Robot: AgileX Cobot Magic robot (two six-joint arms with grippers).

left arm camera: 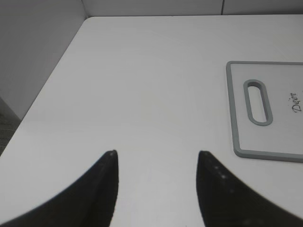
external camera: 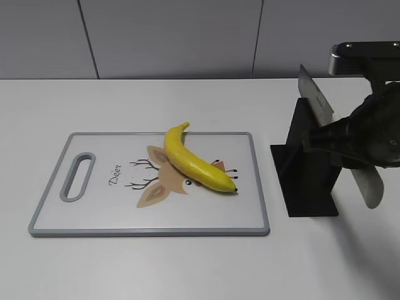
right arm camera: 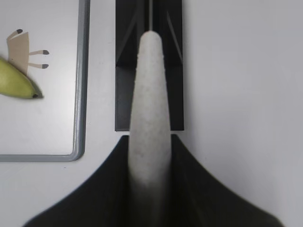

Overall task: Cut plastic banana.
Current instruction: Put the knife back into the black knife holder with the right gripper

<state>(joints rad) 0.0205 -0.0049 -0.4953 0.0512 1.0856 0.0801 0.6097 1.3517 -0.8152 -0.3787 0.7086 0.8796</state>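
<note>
White table (external camera: 187, 269) holds one plastic banana (external camera: 195, 161); right tool (right arm camera: 150, 156) grips one knife (right arm camera: 150, 109), left tool (left arm camera: 156, 163) gapes.

A white worktop (external camera: 187, 269) meets a grey panelled wall (external camera: 175, 37) along its far edge, under even, diffuse lighting.

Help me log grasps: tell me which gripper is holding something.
The right gripper: its jaws clamp the knife handle over the black stand. The left gripper is open and empty.
</note>
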